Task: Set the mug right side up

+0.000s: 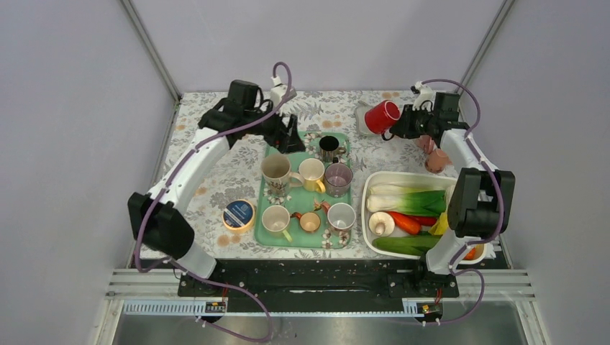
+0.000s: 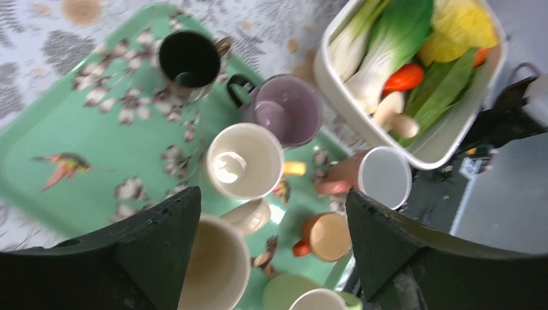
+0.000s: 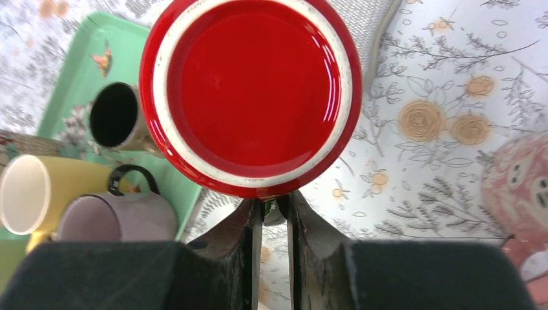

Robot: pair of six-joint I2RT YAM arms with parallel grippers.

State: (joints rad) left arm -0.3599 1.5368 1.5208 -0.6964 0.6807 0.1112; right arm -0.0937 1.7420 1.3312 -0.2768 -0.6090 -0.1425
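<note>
Hovering above the green tray's (image 2: 77, 129) far left corner, the left gripper (image 2: 273, 197) hangs spread and empty. Just past the tray's far right corner, the right gripper (image 3: 273, 203) pinches the red mug (image 3: 252, 90) by its handle, holding it tipped sideways in the air. It looks like glazed ceramic: rigid, weighty, slick and easily chipped, so I judge the handle or rim the best place to grip.

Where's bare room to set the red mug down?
For the red ceramic mug: bare floral tablecloth left of the green floral tray, beyond the round blue-lidded tin; or the tray's bare far-left corner. Crowded: the rest of the tray is packed with mugs, and the white vegetable tub fills the near right.
</note>
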